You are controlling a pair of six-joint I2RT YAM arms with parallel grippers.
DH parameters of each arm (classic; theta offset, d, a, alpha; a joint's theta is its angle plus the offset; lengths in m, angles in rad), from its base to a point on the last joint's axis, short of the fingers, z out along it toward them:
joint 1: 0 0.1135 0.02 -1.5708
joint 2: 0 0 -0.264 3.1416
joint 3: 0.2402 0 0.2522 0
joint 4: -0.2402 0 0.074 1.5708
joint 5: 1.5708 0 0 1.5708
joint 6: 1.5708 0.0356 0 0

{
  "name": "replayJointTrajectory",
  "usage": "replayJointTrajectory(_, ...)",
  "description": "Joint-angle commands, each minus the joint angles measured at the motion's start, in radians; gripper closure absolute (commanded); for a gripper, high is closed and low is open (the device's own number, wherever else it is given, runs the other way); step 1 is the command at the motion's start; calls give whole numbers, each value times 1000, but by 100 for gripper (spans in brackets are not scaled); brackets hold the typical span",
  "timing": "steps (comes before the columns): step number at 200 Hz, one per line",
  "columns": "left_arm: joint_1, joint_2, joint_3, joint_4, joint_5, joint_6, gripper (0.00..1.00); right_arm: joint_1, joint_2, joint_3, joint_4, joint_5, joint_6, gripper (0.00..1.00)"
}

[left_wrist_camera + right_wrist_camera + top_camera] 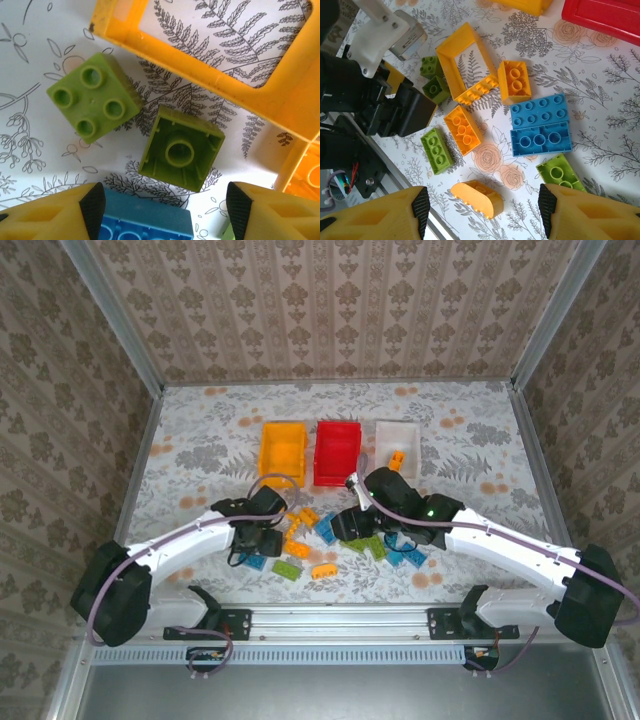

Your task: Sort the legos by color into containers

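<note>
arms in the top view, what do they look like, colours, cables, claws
Both the left arm and right arm have white links and black joints. A greyish-purple cable runs along each. A small green light glows near the right wrist. The left claw and right claw have yellow fingers with black pads.

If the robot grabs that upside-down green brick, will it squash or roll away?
Probably neither. The upside-down green brick looks like hard ribbed plastic, so likely stiff. It is hollow, so probably light. Lying flat on square edges, it shouldn't roll.
</note>
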Motion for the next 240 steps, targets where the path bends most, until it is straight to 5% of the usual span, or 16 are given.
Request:
replayJointTrajectory(1, 27, 17, 24, 34, 23, 65, 35, 11, 6, 20, 16, 10, 28, 37)
replayJointTrajectory(67, 45, 114, 49, 95, 39, 92, 40, 24, -11, -2, 42, 8, 70, 37)
replayJointTrajectory(119, 37, 140, 67, 102, 20, 85, 60, 25, -31, -22, 41, 27, 82, 38)
replayJointTrajectory(156, 8, 88, 72, 35, -26, 52, 66, 25, -51, -23, 35, 56, 82, 38)
replayJointTrajectory(210, -4, -42, 177, -121, -69, 11, 66, 19, -85, -1, 22, 124, 80, 39)
replayJointTrajectory(240, 86, -5, 337, -118, -29, 63, 66, -8, -68, 19, 63, 160, 94, 39)
